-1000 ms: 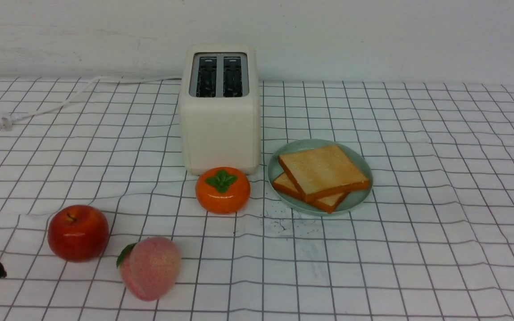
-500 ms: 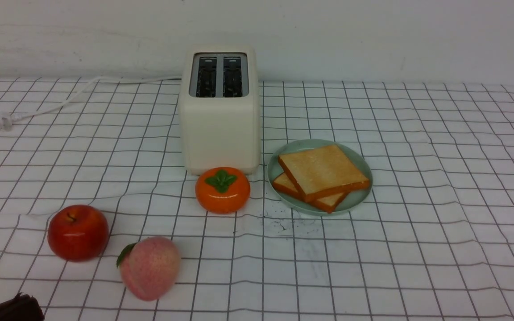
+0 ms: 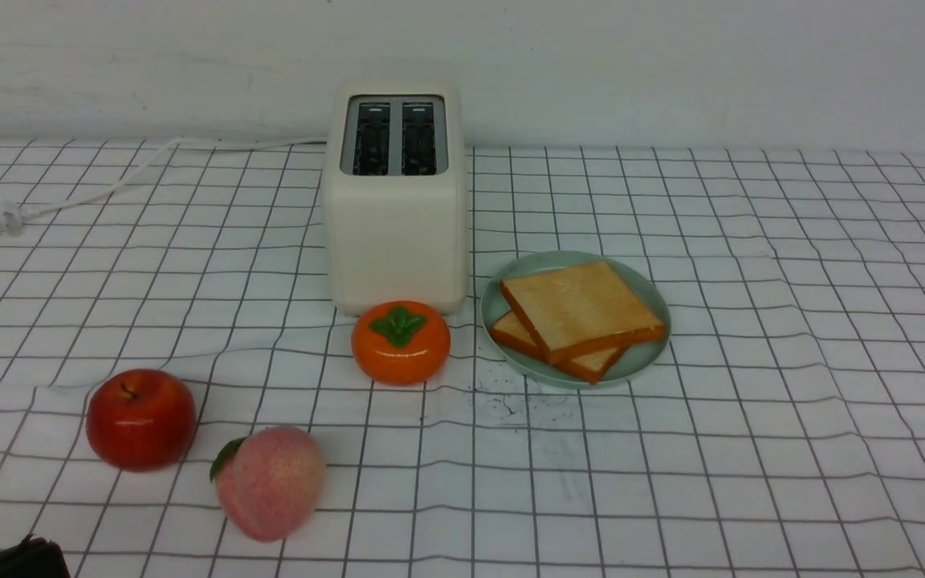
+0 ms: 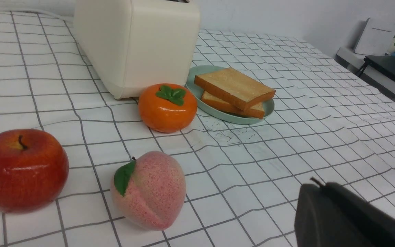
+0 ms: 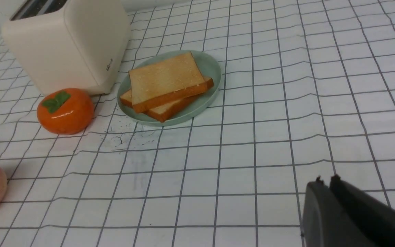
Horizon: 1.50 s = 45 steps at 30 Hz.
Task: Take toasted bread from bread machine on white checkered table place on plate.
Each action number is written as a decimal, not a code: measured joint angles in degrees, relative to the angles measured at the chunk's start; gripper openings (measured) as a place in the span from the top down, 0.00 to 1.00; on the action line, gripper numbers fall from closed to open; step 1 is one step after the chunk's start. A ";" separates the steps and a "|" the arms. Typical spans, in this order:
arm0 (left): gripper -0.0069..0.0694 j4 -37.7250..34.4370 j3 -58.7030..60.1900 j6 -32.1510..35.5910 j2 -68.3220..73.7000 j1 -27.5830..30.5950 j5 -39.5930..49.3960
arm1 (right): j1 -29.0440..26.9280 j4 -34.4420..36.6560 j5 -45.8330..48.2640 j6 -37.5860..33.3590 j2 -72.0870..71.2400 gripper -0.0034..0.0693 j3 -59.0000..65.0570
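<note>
**Toast stacked on plate; both pincers drawn back and empty**

Visibility limits: the left pincer [image 4: 315, 185] shows only as a dark, matte block cut off by the frame edge in its wrist view. Its tips lie together and hold nothing. The right pincer [image 5: 326, 180] is likewise cropped; its two black tips sit almost together with a thin slit between them, gripping nothing.

Task items: two thick square slices of golden-tan toasted bread [image 3: 580, 309] with orange-brown crust lie stacked, the upper one skewed over the lower, on the round, shallow, pale mint-green plate [image 3: 647, 357]. The plate sits well ahead of both pincers. Beyond it and just beside it stands the boxy, smooth cream-white bread machine [image 3: 396, 233]; both dark slots appear empty.

Surface: the wrinkled white checkered table [image 3: 792, 401] cloth carries thin dark grid lines and small dark specks on the pincer side of the plate. A glossy orange persimmon [image 3: 401, 343] with a green leaf touches the bread machine's near face.
</note>
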 joint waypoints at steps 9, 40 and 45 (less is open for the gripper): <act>0.92 0.00 0.00 0.00 0.00 0.00 0.31 | -2.19 -2.68 -12.67 -1.97 -7.61 0.97 14.29; 0.88 0.00 0.00 0.00 0.00 0.00 0.55 | -2.31 -7.76 -16.56 -1.34 -14.16 0.97 27.38; 0.88 0.00 0.00 0.00 0.00 0.00 0.55 | -2.31 -7.81 -16.56 -1.34 -14.16 0.96 27.38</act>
